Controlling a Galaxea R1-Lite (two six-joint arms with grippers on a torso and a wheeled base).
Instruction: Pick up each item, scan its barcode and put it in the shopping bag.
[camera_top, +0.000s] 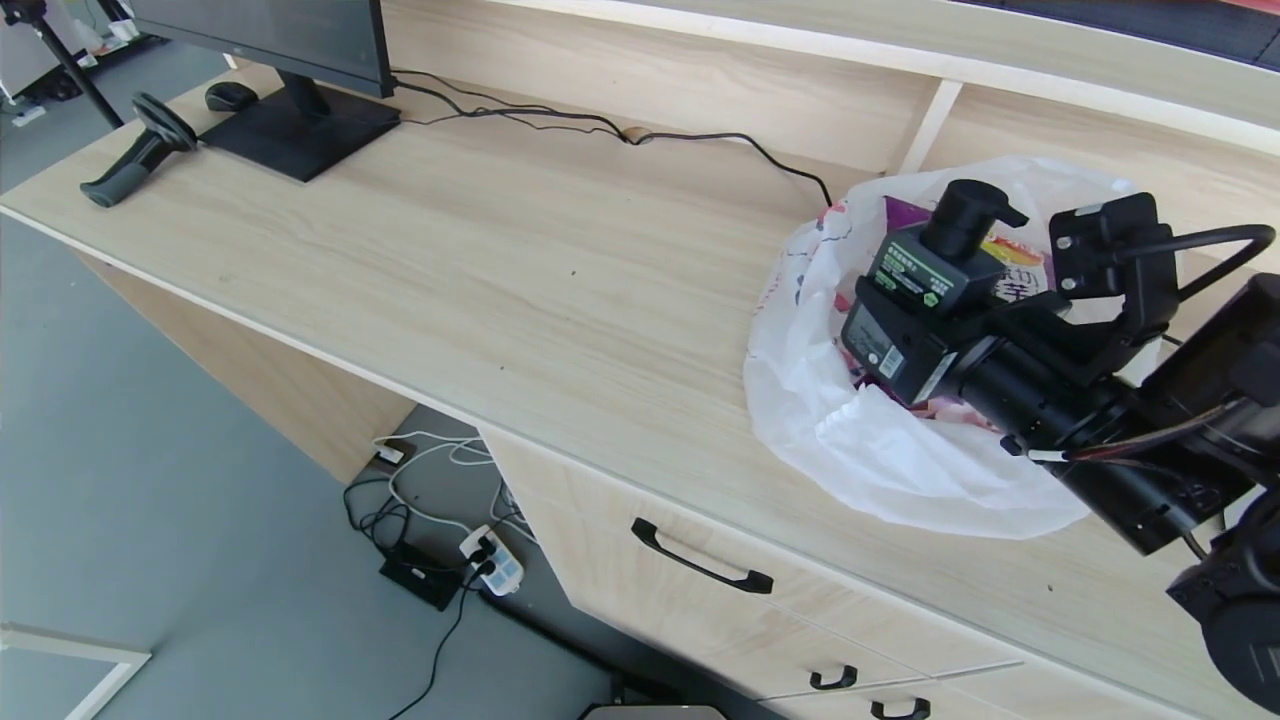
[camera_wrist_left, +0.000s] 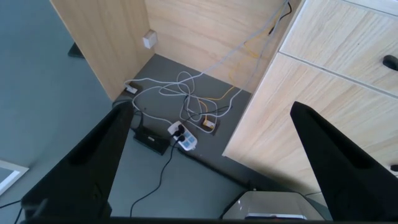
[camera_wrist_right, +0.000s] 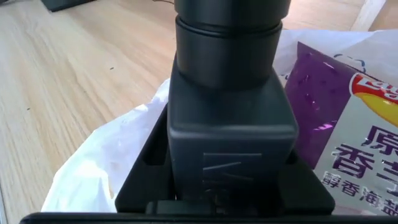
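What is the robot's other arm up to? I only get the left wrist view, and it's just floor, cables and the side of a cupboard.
Observer: The right gripper holds a black pump bottle over the open mouth of a white shopping bag on the wooden counter.
Operator: Is anything in the bag?
Observer: Yes, a purple snack packet lies inside it.
Operator: And where is the thing that reads barcodes?
Observer: A handheld scanner lies at the counter's far left end, beside a monitor stand.
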